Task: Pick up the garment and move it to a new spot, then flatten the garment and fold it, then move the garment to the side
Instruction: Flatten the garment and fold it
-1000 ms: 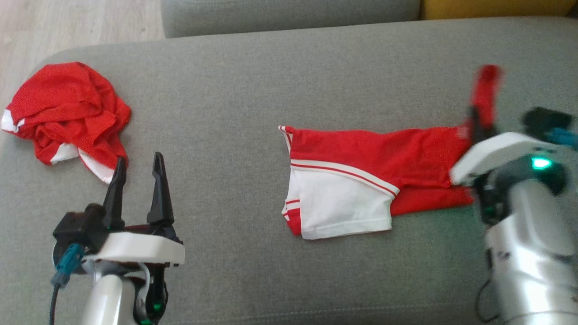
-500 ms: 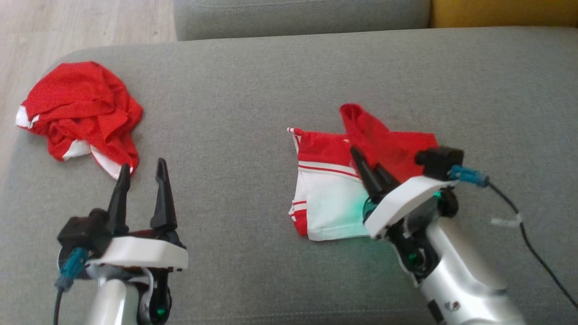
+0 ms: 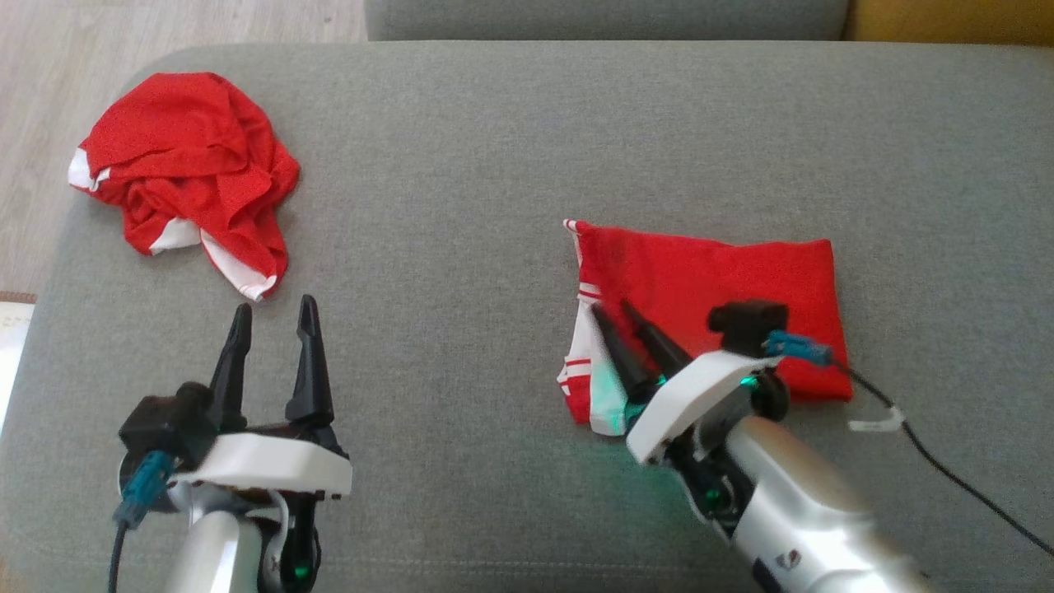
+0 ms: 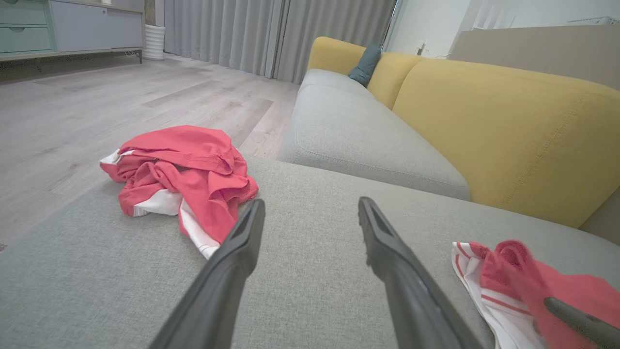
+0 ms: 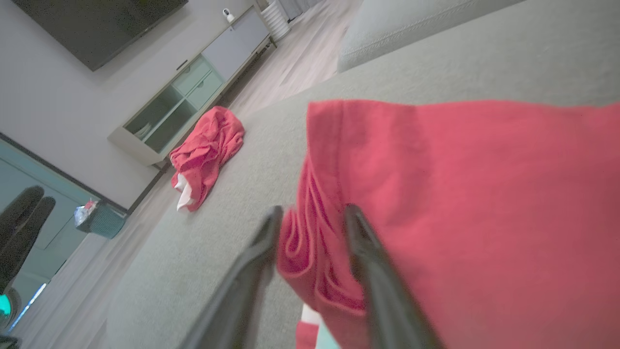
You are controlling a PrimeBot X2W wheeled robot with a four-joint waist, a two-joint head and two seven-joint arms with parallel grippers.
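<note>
Head view: right tool (image 3: 609,306) over garment (image 3: 725,272); seemingly parted.

Each arm of the robot ends in two long fingers (image 3: 309,362) of matt black, broad at the root and narrowing to a point. At the left gripper (image 3: 274,303), as at the right gripper (image 3: 610,305), the fingers grow out of a flat white plate (image 3: 255,465) with rounded corners. Beside the plate sits a small black camera block (image 3: 748,323) with a teal-blue plug (image 3: 795,347). From the plug runs a thin black cable (image 3: 947,467), which carries a white clip (image 3: 877,424). The forearm (image 3: 807,502) is a smooth silver tube. A green light (image 3: 298,568) glows near each wrist, and the right forearm bears a small red and blue mark (image 3: 786,560).
</note>
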